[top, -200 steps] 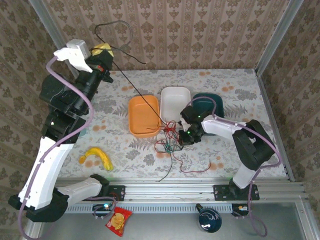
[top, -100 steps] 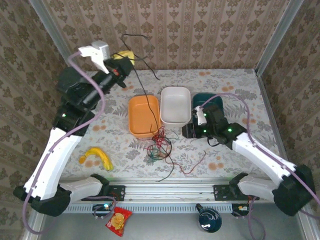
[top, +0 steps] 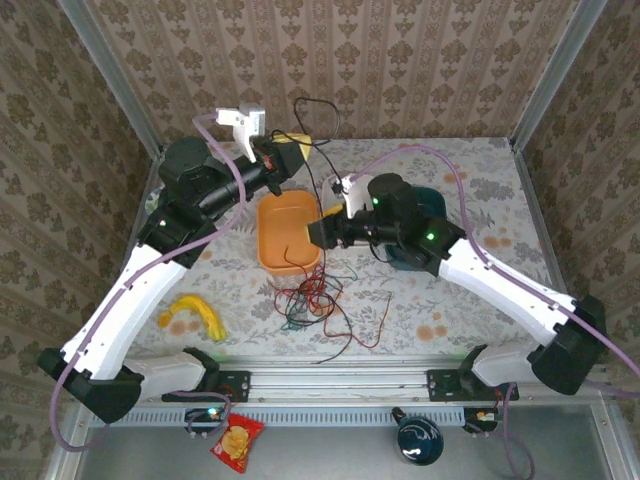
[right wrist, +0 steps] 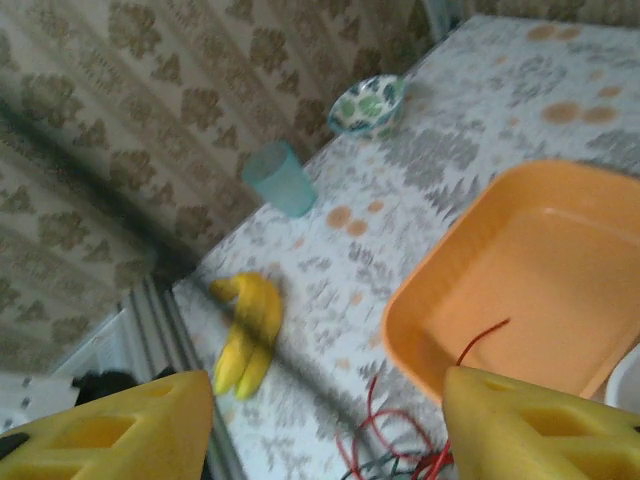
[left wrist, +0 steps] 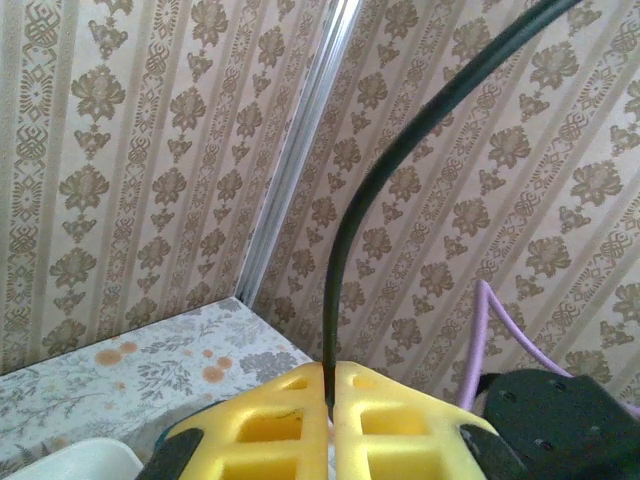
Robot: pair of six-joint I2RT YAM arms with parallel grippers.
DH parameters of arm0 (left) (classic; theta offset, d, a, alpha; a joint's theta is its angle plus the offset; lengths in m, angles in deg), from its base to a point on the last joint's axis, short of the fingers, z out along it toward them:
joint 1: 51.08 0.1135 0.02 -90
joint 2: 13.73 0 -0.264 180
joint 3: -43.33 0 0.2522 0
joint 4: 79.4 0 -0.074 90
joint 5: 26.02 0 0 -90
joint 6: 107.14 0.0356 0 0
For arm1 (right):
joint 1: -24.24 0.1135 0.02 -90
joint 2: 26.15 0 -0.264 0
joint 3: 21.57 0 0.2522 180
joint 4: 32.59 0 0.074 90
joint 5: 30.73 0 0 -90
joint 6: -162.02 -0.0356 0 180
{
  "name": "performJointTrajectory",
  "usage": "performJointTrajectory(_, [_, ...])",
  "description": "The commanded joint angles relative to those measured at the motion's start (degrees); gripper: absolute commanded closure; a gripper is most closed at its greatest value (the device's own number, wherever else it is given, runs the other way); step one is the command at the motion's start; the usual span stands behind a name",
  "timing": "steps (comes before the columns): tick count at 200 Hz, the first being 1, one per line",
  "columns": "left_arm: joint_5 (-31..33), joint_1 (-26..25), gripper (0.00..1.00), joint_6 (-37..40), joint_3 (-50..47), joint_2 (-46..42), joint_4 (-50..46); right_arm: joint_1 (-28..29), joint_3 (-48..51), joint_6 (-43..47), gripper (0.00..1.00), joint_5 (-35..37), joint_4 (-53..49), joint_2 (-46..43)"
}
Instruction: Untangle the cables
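Held high near the back wall, the left tool (top: 296,150) pinches the black cable (left wrist: 345,250) between shut yellow fingers. The tangle of cables (top: 310,295) lies on the floral bench (top: 450,310), just in front of the orange tray (top: 272,245). The right tool (right wrist: 330,420) hovers open and empty, its arm crossing a dark teal dish (top: 408,262). A banana (top: 195,315) lies well to the left.
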Motion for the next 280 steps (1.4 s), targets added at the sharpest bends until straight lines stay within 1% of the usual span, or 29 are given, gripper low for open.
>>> performJointTrajectory(1, [-1.3, -0.6, 1.0, -1.2, -0.8, -1.8, 2.3, -0.3, -2.9, 2.2, 0.56, 6.7, 1.3, 3.6])
performJointTrajectory(6, [-1.2, -0.7, 1.0, -1.1, -1.0, -2.1, 2.0, -0.4, -3.1, 1.9, 0.69, 6.8, 1.6, 4.1])
performJointTrajectory(13, [-1.0, -0.7, 1.0, -0.7, -1.2, -2.3, 1.2, -0.4, -3.0, 1.6, 0.84, 6.8, 1.8, 4.6])
performJointTrajectory(21, [-0.4, -0.7, 1.0, 0.3, -1.2, -2.6, -0.7, -0.4, -2.9, 0.8, 0.98, 7.2, 1.9, 4.4])
performJointTrajectory(23, [-0.1, -0.7, 1.0, 0.7, -1.3, -2.7, -1.3, -0.5, -2.6, 0.8, 1.0, 7.3, 2.0, 4.3])
performJointTrajectory(38, [2.6, -0.7, 1.0, 3.6, -2.5, -3.7, -7.0, -1.0, -0.8, 0.4, 1.0, 6.8, 3.0, 2.5])
performJointTrajectory(43, [3.2, -0.8, 0.94, 4.6, -3.5, -4.2, -8.7, -1.3, -0.1, 0.4, 1.0, 6.8, 2.9, 1.5])
performJointTrajectory(46, [3.7, -0.9, 0.86, 5.3, -4.5, -4.5, -9.7, -1.5, 0.3, 0.4, 1.0, 6.8, 2.8, 0.3])
performJointTrajectory(52, [4.1, -1.2, 0.77, 6.7, -6.5, -5.2, -11.5, -1.9, 1.1, 0.3, 1.0, 6.5, 2.7, -0.9])
performJointTrajectory(55, [4.1, -1.3, 0.7, 7.2, -7.6, -5.5, -12.2, -2.1, 1.4, 0.2, 1.0, 6.3, 2.6, -1.5])
performJointTrajectory(63, [2.5, -1.7, 0.56, 9.4, -11.0, -6.4, -14.5, -2.8, 2.4, 0.1, 1.0, 5.8, 2.3, -3.1])
performJointTrajectory(74, [-0.1, -2.7, 0.4, 11.9, -15.8, -7.1, -17.2, -3.7, 3.3, -0.1, 1.0, 4.8, 1.1, -5.1])
performJointTrajectory(85, [-2.5, -4.4, 0.31, 14.6, -20.4, -7.2, -19.8, -4.4, 4.0, 0.1, 1.0, 3.6, -0.6, -6.7])
performJointTrajectory(99, [-1.4, -7.0, 0.24, 16.8, -25.8, -7.1, -21.8, -5.1, 4.4, 0.1, 1.0, 2.8, -2.9, -8.3])
performJointTrajectory(120, [2.5, -10.0, 0.23, 17.7, -32.1, -6.6, -21.5, -6.1, 4.7, 0.3, 1.0, 3.2, -6.0, -10.4])
performJointTrajectory(131, [5.0, -11.1, 0.23, 17.7, -34.3, -6.0, -20.6, -7.1, 4.9, -0.4, 1.0, 2.6, -6.8, -11.2])
performJointTrajectory(144, [6.2, -11.9, 0.23, 17.6, -36.1, -5.3, -19.2, -8.7, 5.6, -2.2, 1.0, 1.0, -6.4, -12.1])
performJointTrajectory(163, [7.2, -13.3, 0.24, 18.6, -38.0, -4.1, -16.9, -10.6, 6.7, -4.8, 1.0, -1.3, -4.9, -13.1])
performJointTrajectory(189, [8.0, -13.5, 0.24, 19.6, -41.2, -2.3, -11.5, -12.0, 7.5, -7.3, 1.0, -3.0, -4.0, -13.8])
performJointTrajectory(221, [8.0, -14.0, 0.25, 21.0, -42.6, 1.9, -6.5, -13.0, 7.6, -8.7, 1.0, -3.7, -3.7, -14.6])
performJointTrajectory(251, [10.0, -14.5, 0.27, 22.4, -43.5, 6.7, -2.7, -14.4, 7.6, -10.1, 1.0, -4.7, -3.1, -14.9])
performJointTrajectory(280, [10.2, -14.5, 0.29, 22.6, -45.5, 8.9, 0.6, -16.8, 8.2, -11.1, 1.0, -5.4, -2.8, -16.1])
